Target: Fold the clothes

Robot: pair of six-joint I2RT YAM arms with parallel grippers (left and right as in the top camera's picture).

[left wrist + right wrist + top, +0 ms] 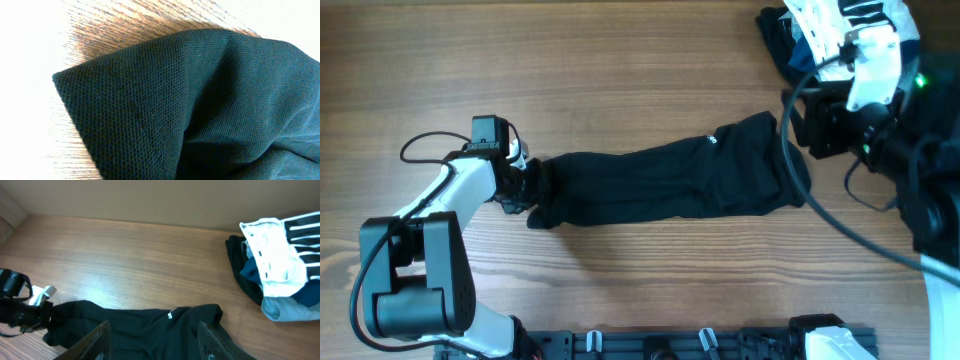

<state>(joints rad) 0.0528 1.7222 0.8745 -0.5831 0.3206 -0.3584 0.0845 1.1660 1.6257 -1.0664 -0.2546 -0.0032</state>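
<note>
The clothes are one long black garment lying stretched across the middle of the wooden table. It also shows in the right wrist view, with a small white mark near its middle. Its weave fills the left wrist view. My left gripper is at the garment's bunched left end and is shut on it; its fingers are hidden in its own view. It also shows in the right wrist view. My right gripper is open above the garment's right part, fingers about half apart, and holds nothing. In the overhead view it is by the right end.
A pile of other clothes lies at the back right corner: a white garment with black stripes, a light-blue denim piece and dark fabric. A black cable hangs from my right arm above the table. A fixture lines the front edge.
</note>
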